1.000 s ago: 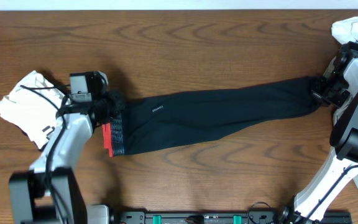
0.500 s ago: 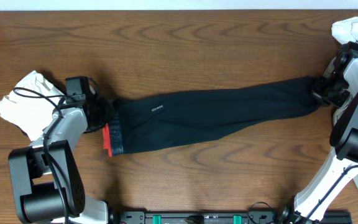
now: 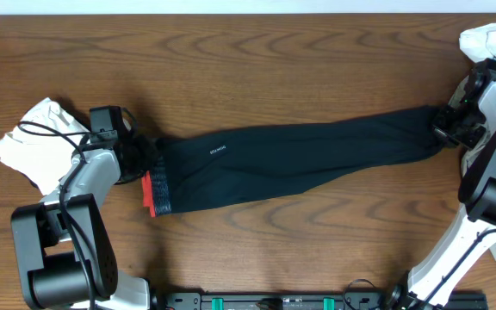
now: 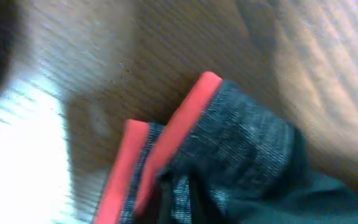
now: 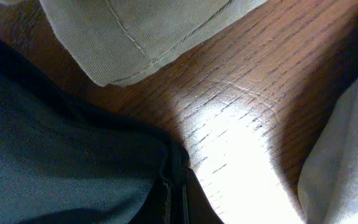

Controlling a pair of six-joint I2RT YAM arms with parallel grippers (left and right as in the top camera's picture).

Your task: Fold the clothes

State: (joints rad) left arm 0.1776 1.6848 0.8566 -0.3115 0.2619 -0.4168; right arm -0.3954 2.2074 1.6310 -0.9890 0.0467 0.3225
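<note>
Item: black trousers (image 3: 300, 164), one pair, laid out long across the middle of the bench (image 3: 257, 60), legs together, running from lower left up to the right.
Waistband (image 3: 160, 191): grey knit, at the left end, turned so that the red lining (image 4: 179, 130) shows along its edge; it lies flat on the wood.
Hem: at the right end, broad and blunt.
Right gripper (image 3: 442, 129): at that hem, jaws closed together on the black cloth, which in the right wrist view runs in between them at the bottom edge.
Left gripper (image 3: 140, 155): at the upper corner of the waistband, touching or just over it. Its wrist view is blurred, but its jaws stand just barely apart.
Khaki cloth (image 5: 142, 31): stitched edge, on the bench just beyond the hem, near it but apart.
White bundle (image 3: 33, 146): crumpled, at the left, beside the left arm.
White heap (image 3: 489, 39): at the far right corner, behind the right arm.
</note>
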